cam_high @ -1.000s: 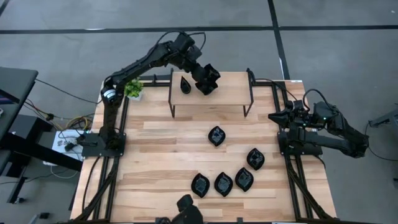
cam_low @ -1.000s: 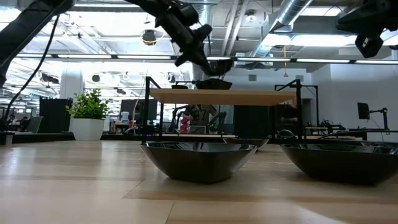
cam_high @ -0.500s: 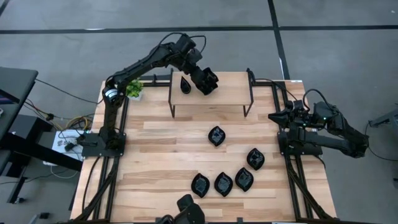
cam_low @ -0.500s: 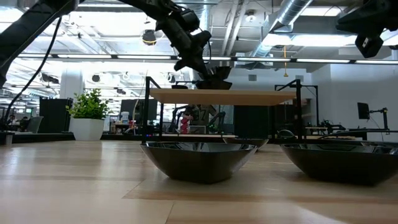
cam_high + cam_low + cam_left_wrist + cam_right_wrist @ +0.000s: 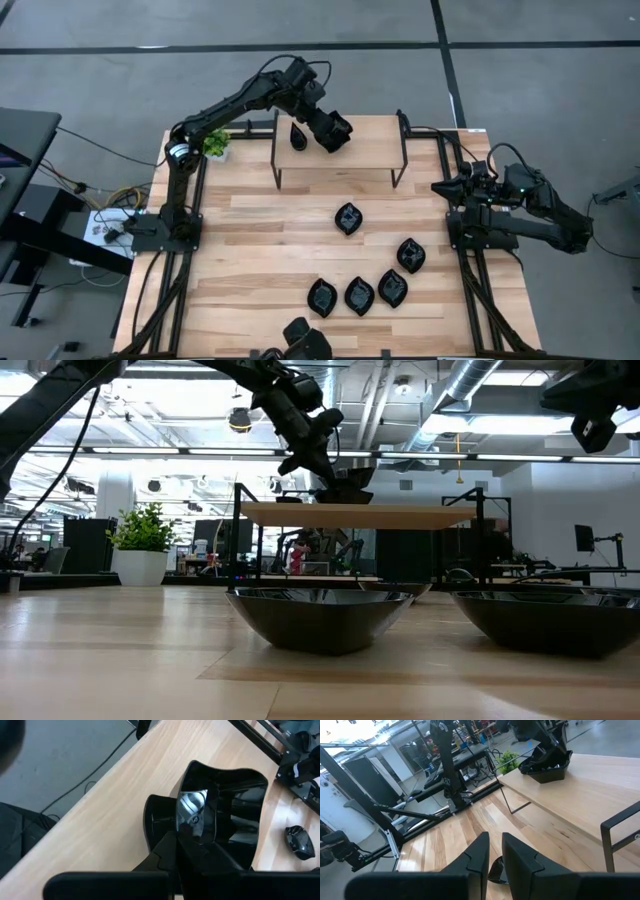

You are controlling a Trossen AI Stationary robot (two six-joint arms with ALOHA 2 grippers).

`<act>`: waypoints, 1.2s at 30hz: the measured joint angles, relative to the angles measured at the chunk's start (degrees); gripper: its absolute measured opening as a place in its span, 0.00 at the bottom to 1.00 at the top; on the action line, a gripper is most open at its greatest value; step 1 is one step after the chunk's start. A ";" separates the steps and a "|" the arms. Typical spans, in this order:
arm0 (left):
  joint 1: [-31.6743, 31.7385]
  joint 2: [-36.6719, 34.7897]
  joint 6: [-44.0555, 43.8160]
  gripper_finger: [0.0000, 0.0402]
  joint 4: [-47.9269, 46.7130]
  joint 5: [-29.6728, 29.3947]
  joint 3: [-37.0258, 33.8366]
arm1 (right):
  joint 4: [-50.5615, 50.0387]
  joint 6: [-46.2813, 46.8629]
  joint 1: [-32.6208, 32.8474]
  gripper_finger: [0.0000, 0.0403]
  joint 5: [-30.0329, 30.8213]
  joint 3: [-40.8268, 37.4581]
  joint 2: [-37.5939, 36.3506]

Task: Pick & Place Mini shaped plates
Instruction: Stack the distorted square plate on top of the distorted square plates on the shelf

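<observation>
My left gripper (image 5: 330,130) reaches over the raised wooden shelf (image 5: 370,152) at the table's far side and is shut on a glossy black wavy-edged square plate (image 5: 225,800). A slim teardrop plate (image 5: 298,135) lies on the shelf just left of it. Several more black plates rest on the table: one at the middle (image 5: 348,218), one toward the right (image 5: 410,255), and three in a row near the front edge (image 5: 359,295). My right gripper (image 5: 443,187) waits partly open at the table's right edge. My left gripper pinches the square plate by its rim (image 5: 200,837), on the side nearest the wrist, with one finger (image 5: 210,857) inside the dish. It comes slanting down from the far left. The plate sits tilted, on or just above another black plate that stands on the shelf.
A small green plant (image 5: 214,143) stands at the far left corner beside the shelf. The shelf's dark metal legs (image 5: 402,165) rise from the table. Two plates (image 5: 320,615) (image 5: 545,620) fill the low view's foreground. Bare wood lies between the shelf and the middle plate.
My left gripper has come down a little toward the shelf, staying shut on the square plate. The plate has dropped slightly from above another plate on the shelf down onto or into that plate.
</observation>
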 joint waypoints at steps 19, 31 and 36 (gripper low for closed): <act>-0.23 0.00 -0.80 0.01 -2.44 -1.05 -0.13 | 0.02 -0.02 0.00 0.12 0.00 0.00 0.00; -0.63 0.00 -0.82 0.01 -2.43 -0.87 -0.14 | 0.00 -0.02 0.00 0.12 0.00 0.00 0.00; -0.64 0.02 -1.04 0.01 -2.43 -0.85 -0.14 | 0.00 -0.02 0.00 0.12 0.00 0.00 -0.01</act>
